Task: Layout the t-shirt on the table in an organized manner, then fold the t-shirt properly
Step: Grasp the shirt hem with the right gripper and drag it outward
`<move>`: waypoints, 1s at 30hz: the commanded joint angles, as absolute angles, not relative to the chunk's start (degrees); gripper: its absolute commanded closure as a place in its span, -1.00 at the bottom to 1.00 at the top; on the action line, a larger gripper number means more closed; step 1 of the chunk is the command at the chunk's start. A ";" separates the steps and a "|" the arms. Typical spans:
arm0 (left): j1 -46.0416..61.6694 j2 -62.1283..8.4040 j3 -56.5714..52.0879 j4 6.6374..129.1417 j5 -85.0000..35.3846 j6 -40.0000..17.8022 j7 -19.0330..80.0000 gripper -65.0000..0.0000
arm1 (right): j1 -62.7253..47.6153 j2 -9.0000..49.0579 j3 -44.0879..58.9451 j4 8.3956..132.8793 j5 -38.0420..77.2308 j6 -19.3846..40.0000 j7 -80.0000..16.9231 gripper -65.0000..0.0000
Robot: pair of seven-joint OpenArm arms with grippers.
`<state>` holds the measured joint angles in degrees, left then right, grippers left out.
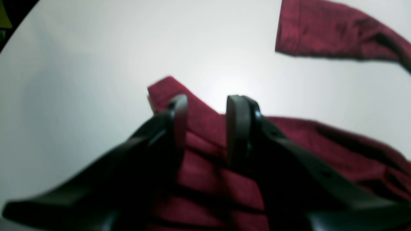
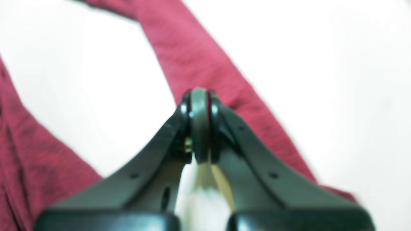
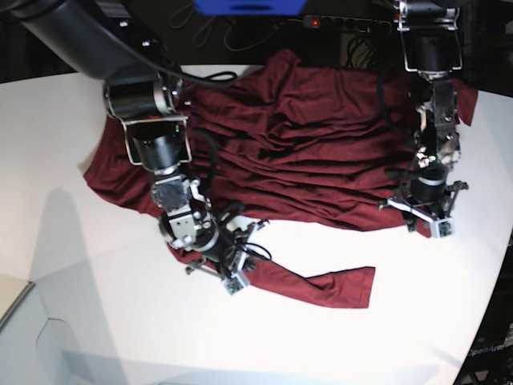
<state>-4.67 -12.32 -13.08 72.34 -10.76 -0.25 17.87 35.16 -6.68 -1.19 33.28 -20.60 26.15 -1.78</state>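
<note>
- T-shirt (image 3: 304,136): dark maroon knit, no print, lying on the white bench (image 3: 64,265). Body is bunching into many long wrinkles running side to side; not flat.
- In the base view the garment is spreading from the far-centre of the bench toward both arms. One narrow strip, prob. a sleeve, is trailing out toward the near side and ending in a squared cuff right of centre on the bench.
- Far edge of the shirt is reaching the bench's far edge, under the dark clutter there.
- Left wrist view: a folded corner of t-shirt (image 1: 205,166) is sitting directly between the fingers; a separate sleeve end is lying apart at upper right on bare bench (image 1: 80,80).
- Right wrist view: a narrow maroon band of t-shirt (image 2: 199,64) is running diagonally under the tool tip, w/ more fabric at the left edge and bright bench (image 2: 337,64) on either side.
- Left tool (image 1: 207,110): jaws are standing partly open w/ a clear gap, straddling the cloth corner. Fabric is filling the gap lower down; cannot tell whether the pads are gripping it or only touching.
- Left tool in the base view (image 3: 422,218): pointing down at the shirt's hem edge on that view's right.
- Right tool (image 2: 199,106): fingers are pressing fully together, tip sitting over the narrow band. Cannot tell if any cloth is pinched between the pads; view is blurry.
- Right tool in the base view (image 3: 232,277): resting at the start of the trailing strip, low over the bench.
</note>
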 commanded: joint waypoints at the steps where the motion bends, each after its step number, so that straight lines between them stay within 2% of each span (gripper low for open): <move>1: -5.76 -12.88 -13.32 73.54 -10.86 -0.22 16.57 0.37 | 37.41 -7.08 -1.27 33.80 -19.91 25.98 0.57 0.93; 15: -5.85 -12.88 -13.32 72.75 -10.86 -0.22 16.57 0.37 | 34.86 -5.32 -1.98 26.95 -20.18 26.07 0.22 0.94; 19: -5.85 -12.88 -13.32 72.75 -10.86 -0.22 16.48 0.37 | 29.14 -5.23 -7.52 33.80 -23.43 26.07 0.22 0.94; 26: -5.85 -12.88 -13.32 72.75 -10.86 -0.22 16.31 0.37 | 17.45 -3.21 -15.78 56.22 -27.21 26.24 0.13 0.94; 30: -5.93 -12.88 -13.32 72.84 -10.86 -0.22 16.40 0.37 | 17.63 -3.47 -14.37 61.49 -27.21 26.24 0.13 0.94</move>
